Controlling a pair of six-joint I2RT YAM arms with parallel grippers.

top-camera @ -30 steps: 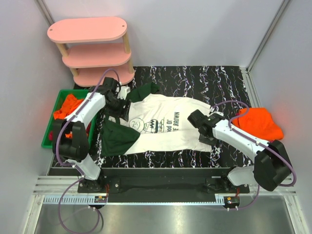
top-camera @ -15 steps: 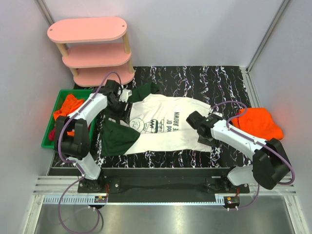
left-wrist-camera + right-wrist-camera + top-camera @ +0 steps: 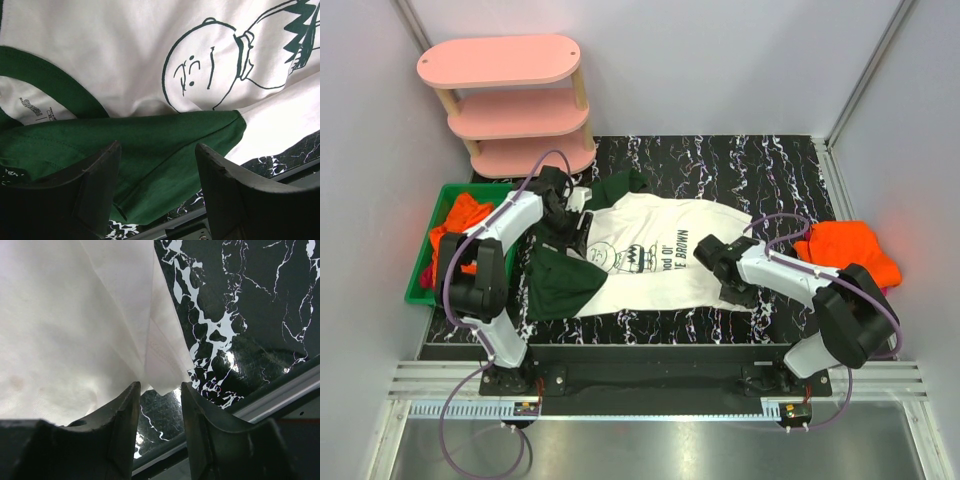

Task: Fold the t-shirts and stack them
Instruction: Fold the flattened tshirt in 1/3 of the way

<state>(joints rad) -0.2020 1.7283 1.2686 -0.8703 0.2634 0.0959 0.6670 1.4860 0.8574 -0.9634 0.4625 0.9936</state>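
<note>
Green bin [image 3: 417, 293] on the left holds a crumpled orange t-shirt [image 3: 458, 220].

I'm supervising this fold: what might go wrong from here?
The right gripper stands open at the tip of a hem corner of the white t-shirt, so closing may catch one layer or miss. The left gripper hovers open over the green sleeve; a pinch might lift only the sleeve, bunching the fold.

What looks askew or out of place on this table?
The white t-shirt lies crooked and rumpled: its far green sleeve is bunched up, and its hem corner by the right gripper is creased over. The orange t-shirt sits folded at the right, reaching past the marble surface.
</note>
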